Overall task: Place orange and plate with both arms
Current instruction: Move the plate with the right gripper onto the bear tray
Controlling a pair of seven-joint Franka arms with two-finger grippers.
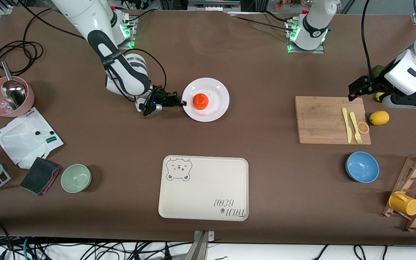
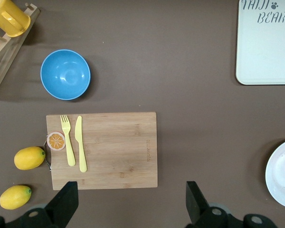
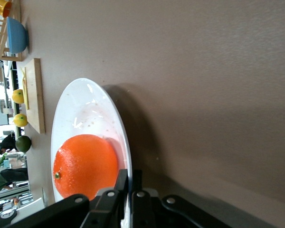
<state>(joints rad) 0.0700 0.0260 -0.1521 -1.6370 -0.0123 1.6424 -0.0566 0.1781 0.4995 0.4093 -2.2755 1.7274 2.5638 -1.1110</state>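
Note:
The white plate (image 1: 213,88) lies on the brown table, farther from the front camera than the beige tray. The orange (image 1: 200,101) sits on the plate. My right gripper (image 1: 183,103) is shut on the plate's rim at the side toward the right arm's end. In the right wrist view the rim (image 3: 126,156) runs between the fingers (image 3: 121,183), with the orange (image 3: 85,164) just inside. My left gripper (image 1: 356,88) is open and empty, up over the table beside the cutting board (image 1: 329,119); its fingers (image 2: 66,202) show in the left wrist view.
A beige bear tray (image 1: 203,188) lies near the front edge. The cutting board holds a yellow knife and fork (image 1: 350,124) and an orange slice (image 1: 363,127). A lemon (image 1: 379,117), blue bowl (image 1: 362,167), green bowl (image 1: 76,177), pink bowl (image 1: 7,96) and mug rack (image 1: 412,196) stand around.

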